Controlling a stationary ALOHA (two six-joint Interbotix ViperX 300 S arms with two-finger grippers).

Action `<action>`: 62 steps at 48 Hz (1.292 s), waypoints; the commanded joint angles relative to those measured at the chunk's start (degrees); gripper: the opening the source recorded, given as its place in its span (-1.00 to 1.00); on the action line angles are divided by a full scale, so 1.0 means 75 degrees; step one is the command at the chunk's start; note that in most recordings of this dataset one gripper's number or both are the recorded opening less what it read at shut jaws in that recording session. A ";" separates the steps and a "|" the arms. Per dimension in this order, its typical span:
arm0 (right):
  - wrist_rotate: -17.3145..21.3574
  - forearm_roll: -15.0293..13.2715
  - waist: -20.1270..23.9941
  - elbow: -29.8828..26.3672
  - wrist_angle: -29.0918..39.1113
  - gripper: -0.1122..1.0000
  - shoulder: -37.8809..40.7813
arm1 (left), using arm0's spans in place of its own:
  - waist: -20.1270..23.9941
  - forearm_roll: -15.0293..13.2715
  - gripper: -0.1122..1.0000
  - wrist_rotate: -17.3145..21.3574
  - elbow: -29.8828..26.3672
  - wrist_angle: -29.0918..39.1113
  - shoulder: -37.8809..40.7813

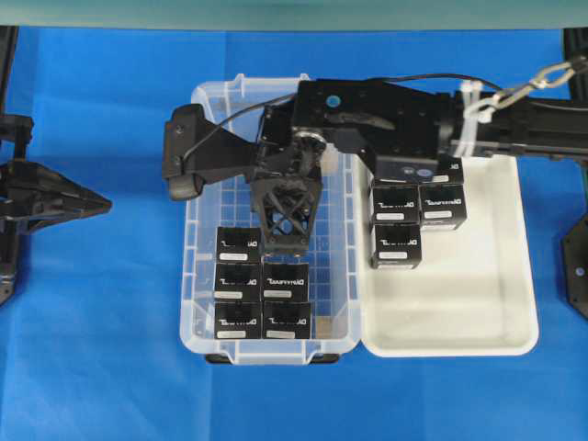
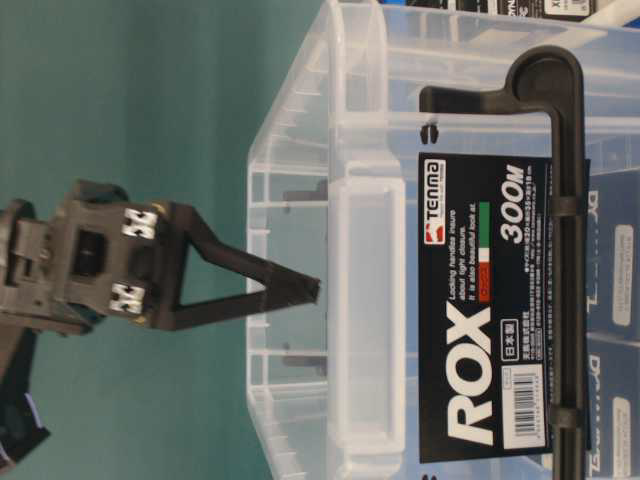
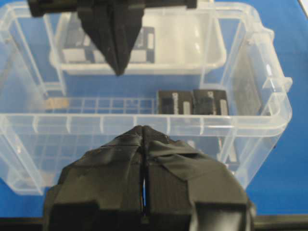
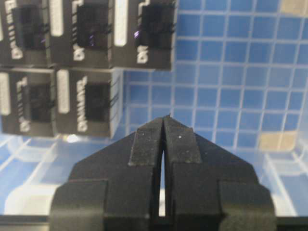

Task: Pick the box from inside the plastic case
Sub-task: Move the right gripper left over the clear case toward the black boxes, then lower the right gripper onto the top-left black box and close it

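Blue tabletop, clear tub (image 1: 197, 276). Your right claw (image 1: 287, 246) hangs inside it pinched nearly shut (holding nothing). Drop now and you'll just jab the boxes (image 1: 262, 299).

Right arm (image 1: 404, 115) stretched out, fingers (image 4: 163, 144) pressed together pointing down; left fingers (image 3: 143, 144) together.

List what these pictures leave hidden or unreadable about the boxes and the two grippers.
- Overhead view: the right gripper hangs over the plastic case; any box beneath it is hidden.
- Overhead view: the right arm covers the white tray's far corner and part of a box there.
- Table-level view: the case's label blocks most boxes; the left gripper is out of frame.
- Left wrist view: the left gripper covers the case's near floor.
- Box lettering: blurred.
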 commanded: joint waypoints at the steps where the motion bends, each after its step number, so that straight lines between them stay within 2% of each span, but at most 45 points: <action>1: -0.0094 0.0035 0.0047 -0.0023 -0.0270 -0.68 0.0047 | 0.0023 0.0023 -0.91 -0.0023 -0.0187 -0.0035 0.0035; 10: -0.0410 0.0199 0.0070 0.0293 -0.1020 -0.55 0.0070 | 0.0023 0.0023 -0.91 -0.0023 -0.0199 -0.0035 0.0035; 16: -0.0621 0.0562 0.0059 0.0563 -0.1195 -0.34 0.0070 | 0.0023 0.0023 -0.91 -0.0082 -0.0199 -0.0035 0.0035; 20: -0.0680 0.0691 0.0035 0.0750 -0.1254 0.00 0.0070 | 0.0023 0.0023 -0.91 -0.0152 -0.0199 -0.0035 0.0035; 28: -0.0738 0.0703 0.0035 0.0973 -0.1910 0.84 0.0070 | 0.0012 0.0023 -0.91 -0.0187 -0.0199 -0.0035 0.0035; 31: -0.0773 0.0703 0.0035 0.1043 -0.2227 0.98 0.0070 | 0.0023 0.0023 -0.91 -0.0187 -0.0199 -0.0035 0.0035; 45: -0.0738 0.0785 0.0059 0.1031 -0.2637 0.98 0.0410 | 0.0023 0.0023 -0.91 -0.0199 -0.0199 -0.0035 0.0035; 55: -0.0738 0.1055 0.0117 0.0984 -0.2977 0.98 0.0633 | 0.0012 0.0023 -0.91 -0.0199 -0.0199 -0.0059 -0.0012; 62: -0.0738 0.1055 0.0141 0.0996 -0.2988 0.98 0.0703 | 0.0012 0.0023 -0.91 -0.0199 -0.0211 -0.0059 -0.0059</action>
